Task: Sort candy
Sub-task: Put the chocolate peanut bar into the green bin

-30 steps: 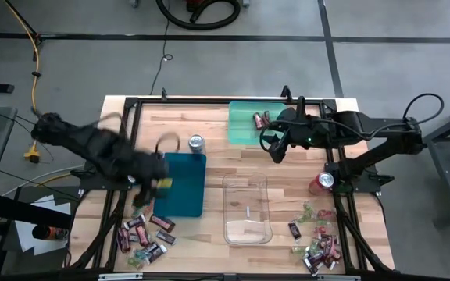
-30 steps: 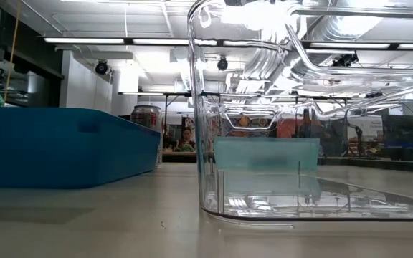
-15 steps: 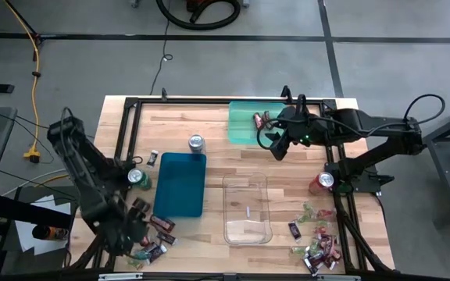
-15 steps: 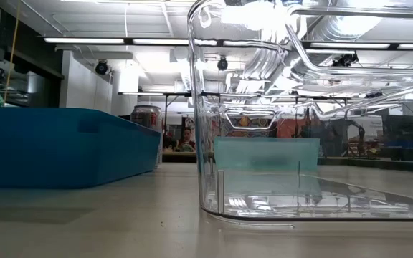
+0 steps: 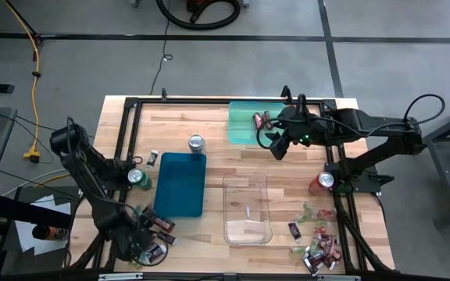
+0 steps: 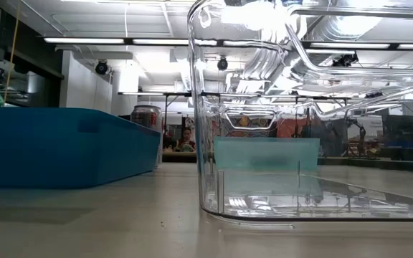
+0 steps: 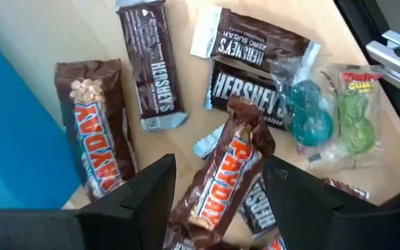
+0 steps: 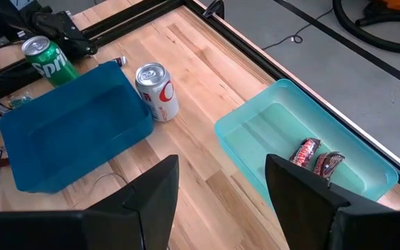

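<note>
What changed: A second ago the left arm was over the blue bin (image 5: 180, 183). Now it has swung down to the near left corner of the table (image 5: 209, 129), over the candy pile there. The right arm has not moved.

Left gripper (image 7: 217, 187): Its two dark fingers are spread apart and hold nothing. It hangs over the left candy pile (image 5: 148, 234).

Candy by the left gripper: A PayDay bar (image 7: 222, 173) lies right between the fingers, a bit tilted. A second PayDay bar (image 7: 97, 142) lies just beside it at about 9 o'clock, next to the blue bin's wall. A Hershey's bar (image 7: 151, 66) lies at about 11 o'clock. Two more Hershey's bars (image 7: 252, 52) lie at about 1 o'clock, touching each other. Small clear bags with blue and green sweets (image 7: 328, 114) lie at about 2 o'clock.

Right gripper (image 5: 276, 148): Fingers apart, holding nothing. It hangs near the light green bin (image 8: 304, 132), at the far side of the table.

Candy in the light green bin: Two dark red bars (image 8: 316, 158) lie side by side inside it.

Other candy: Another pile (image 5: 316, 238) lies at the near right corner, well apart from both grippers.

Clear bin (image 5: 245, 209): It sits in the middle near the front, just beside the blue bin.

Cans: A green Sprite can (image 8: 51, 62) stands at the blue bin's left side. A silver and red can (image 8: 157, 90) stands at its far end. A red can (image 5: 321, 182) stands at the right edge.
</note>
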